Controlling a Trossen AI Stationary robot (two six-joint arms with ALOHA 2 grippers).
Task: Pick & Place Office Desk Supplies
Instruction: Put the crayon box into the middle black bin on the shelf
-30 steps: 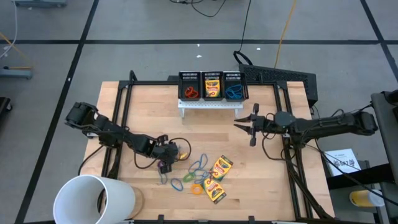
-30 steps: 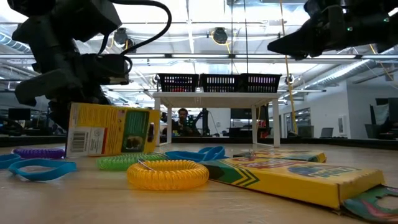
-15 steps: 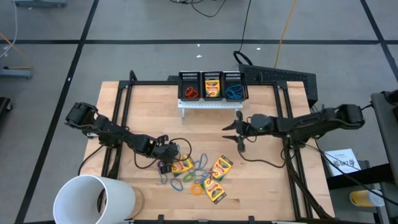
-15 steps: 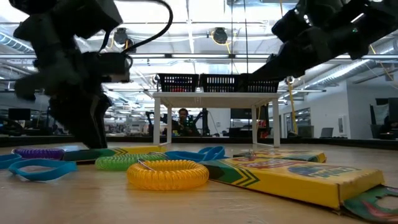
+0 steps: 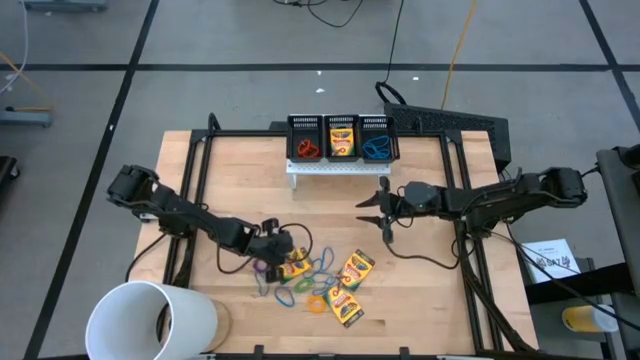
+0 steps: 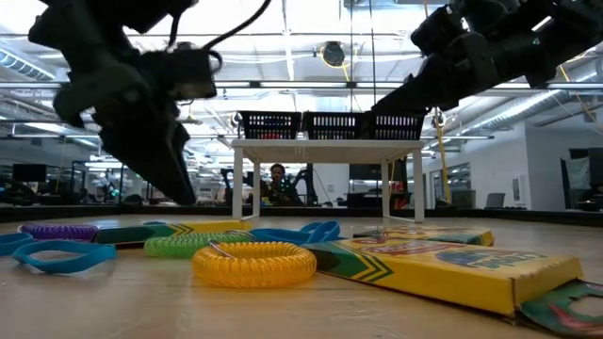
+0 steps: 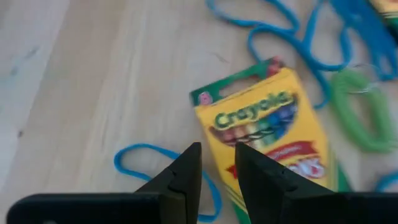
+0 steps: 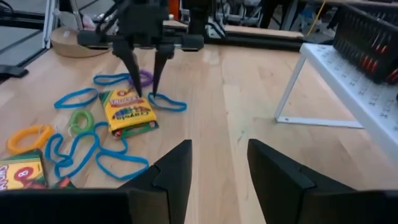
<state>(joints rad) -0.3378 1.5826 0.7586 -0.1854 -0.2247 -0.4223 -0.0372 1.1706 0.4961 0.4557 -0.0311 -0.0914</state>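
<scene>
Left end effector (image 7: 214,180) hovers narrowly spread, empty, over a crayon box (image 7: 267,140) lying flat near the surface's middle, bands (image 5: 318,268) tangled around. Risk: snagging a loop. Right end effector (image 8: 217,165), spread, waits mid-surface.

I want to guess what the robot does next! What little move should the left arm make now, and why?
Probably slide the left end effector forward over the middle of the crayon box. The box lies flat just past its fingertips, and nothing is between the fingers, so it cannot grip yet. The right end effector waits empty near the white shelf.
</scene>
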